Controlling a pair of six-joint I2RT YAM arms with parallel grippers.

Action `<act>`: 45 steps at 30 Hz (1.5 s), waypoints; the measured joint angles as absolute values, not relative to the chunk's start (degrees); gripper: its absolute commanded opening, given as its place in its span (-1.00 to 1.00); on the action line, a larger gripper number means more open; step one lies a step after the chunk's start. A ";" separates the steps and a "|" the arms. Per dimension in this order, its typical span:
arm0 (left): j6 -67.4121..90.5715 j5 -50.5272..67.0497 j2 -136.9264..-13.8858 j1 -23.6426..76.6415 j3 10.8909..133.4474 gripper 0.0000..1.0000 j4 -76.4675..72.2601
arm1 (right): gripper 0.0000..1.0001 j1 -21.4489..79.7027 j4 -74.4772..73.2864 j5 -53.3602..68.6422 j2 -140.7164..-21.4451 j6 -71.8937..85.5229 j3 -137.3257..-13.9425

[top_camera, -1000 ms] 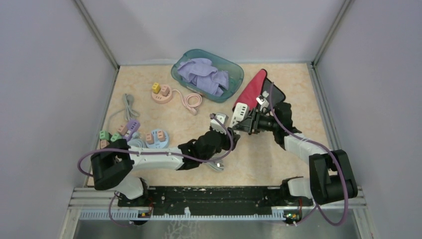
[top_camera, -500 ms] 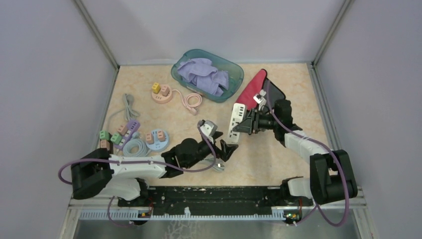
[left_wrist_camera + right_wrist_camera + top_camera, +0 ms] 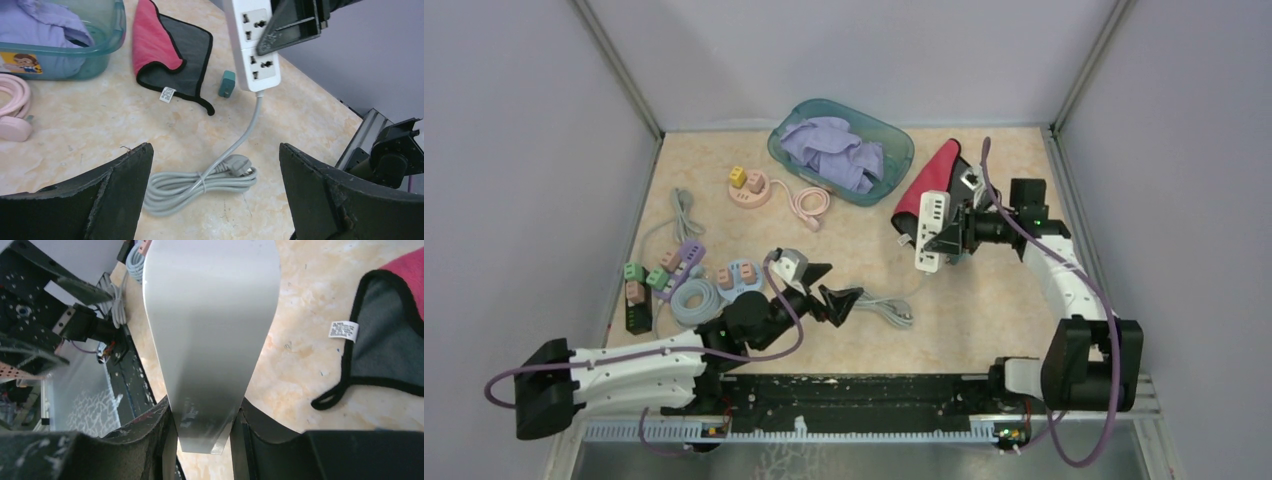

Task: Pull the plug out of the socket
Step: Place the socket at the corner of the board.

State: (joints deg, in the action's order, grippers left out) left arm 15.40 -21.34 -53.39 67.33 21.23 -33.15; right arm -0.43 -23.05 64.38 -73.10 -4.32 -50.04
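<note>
Grips strip (image 3: pixel 929 225) in right claw (image 3: pixel 946 237), lifted clear of bench (image 3: pixel 984 310). Has drawn left claw (image 3: pixel 829 288) back, spread wide, empty. Leaves plug (image 3: pixel 237 164) lying on bench by coiled cable (image 3: pixel 190 182), out of socket: looks done.

Plug (image 3: pixel 227 83) just beside cloth (image 3: pixel 172 47) (tub (image 3: pixel 102 60) left, coiled cable (image 3: pixel 200 182) nearer)

no readable text; cloth tag (image 3: pixel 167 94) print too small (bin sticker (image 3: pixel 20 63) cartoon only).
</note>
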 measured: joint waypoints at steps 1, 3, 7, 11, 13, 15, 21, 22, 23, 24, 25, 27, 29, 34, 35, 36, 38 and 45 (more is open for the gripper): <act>15.33 -21.71 -52.05 67.29 20.91 1.00 -32.34 | -1.00 -1.43 -26.09 64.34 -72.69 -6.81 -50.68; 15.31 -22.59 -48.80 67.09 20.03 1.00 -30.22 | -1.00 -3.33 -30.96 64.20 -71.18 -10.66 -51.44; 15.31 -23.90 -44.05 67.07 18.79 1.00 -26.89 | -1.00 -7.35 -39.09 62.46 -66.72 -16.60 -53.34; 15.35 -24.64 -41.82 67.00 18.22 1.00 -24.80 | -1.00 -8.99 -47.62 57.71 -66.08 -22.48 -60.25; 15.38 -24.77 -41.30 67.00 17.91 1.00 -24.01 | -1.00 -10.26 -52.93 55.75 -66.94 -26.22 -64.71; 15.42 -24.93 -41.04 66.98 17.50 1.00 -23.51 | -1.00 -12.21 -57.98 53.82 -68.55 -30.15 -68.95; 15.79 -25.02 -40.14 66.98 15.57 1.00 -23.18 | -1.00 -16.01 -68.53 45.54 -74.87 -38.98 -76.93; 15.79 -25.02 -40.07 66.98 15.49 1.00 -23.09 | -1.00 -16.05 -68.88 44.86 -75.42 -39.35 -77.25; 15.79 -25.02 -40.01 66.98 15.44 1.00 -23.05 | -1.00 -16.05 -69.60 43.35 -76.44 -39.81 -77.95; 15.77 -24.99 -39.94 66.98 15.44 1.00 -23.05 | -1.00 -16.05 -69.97 42.39 -77.14 -40.01 -78.48; 15.77 -24.99 -39.81 66.98 15.44 1.00 -23.05 | -1.00 -16.08 -70.26 40.66 -78.24 -40.03 -79.37; 15.75 -24.99 -39.33 66.98 15.44 1.00 -22.83 | -1.00 -16.12 -69.69 37.43 -80.47 -39.79 -81.21; 15.75 -24.99 -38.68 66.98 15.44 1.00 -22.52 | -1.00 -16.27 -69.06 34.15 -82.98 -39.11 -83.53; 15.75 -25.08 -36.95 66.98 14.94 1.00 -22.11 | -1.00 -16.32 -66.19 27.16 -92.09 -37.12 -91.26; 15.75 -25.10 -36.69 66.98 14.87 1.00 -21.89 | -1.00 -16.32 -65.56 26.17 -94.67 -36.80 -93.19; 15.75 -25.12 -36.53 66.98 14.83 1.00 -21.76 | -1.00 -16.32 -65.14 25.61 -96.75 -36.45 -94.70; 15.75 -25.19 -36.29 66.98 14.83 1.00 -21.54 | -1.00 -16.32 -64.51 24.60 -101.71 -35.77 -98.28; 15.79 -25.43 -35.88 66.98 14.79 1.00 -20.93 | -1.00 -16.29 -64.36 21.63 -122.23 -31.88 -115.63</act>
State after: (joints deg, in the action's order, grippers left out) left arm 15.79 -25.43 -35.88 66.98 14.79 -20.93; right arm -16.29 -64.36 21.63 -122.23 -31.88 -115.63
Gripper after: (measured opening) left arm 0.998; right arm 0.358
